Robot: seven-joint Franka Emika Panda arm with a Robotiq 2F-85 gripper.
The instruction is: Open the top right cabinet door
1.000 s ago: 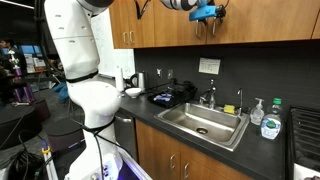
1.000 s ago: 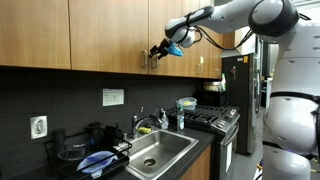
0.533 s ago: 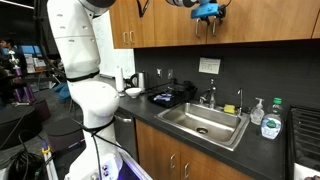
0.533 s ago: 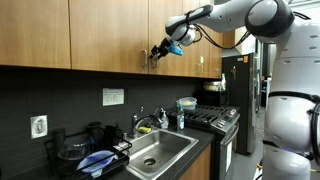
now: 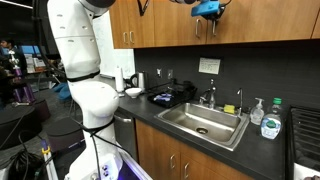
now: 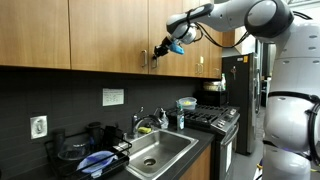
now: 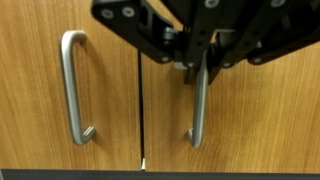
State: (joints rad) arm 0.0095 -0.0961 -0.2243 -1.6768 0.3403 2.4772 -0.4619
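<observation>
From my wrist camera the gripper [image 7: 199, 72] comes in from 12 o'clock, its fingers [image 7: 188, 70] set either side of the silver bar handle [image 7: 198, 115]. The bar runs on toward 6 o'clock below them. I cannot tell whether the fingers are pressing on the bar or merely flanking it. The top right cabinet door [image 7: 260, 110] spreads toward 3 o'clock and lies flush with the neighbouring door [image 7: 40, 60] at 9 o'clock. In an exterior view the gripper [image 6: 160, 52] sits at that door's [image 6: 185, 62] lower corner.
</observation>
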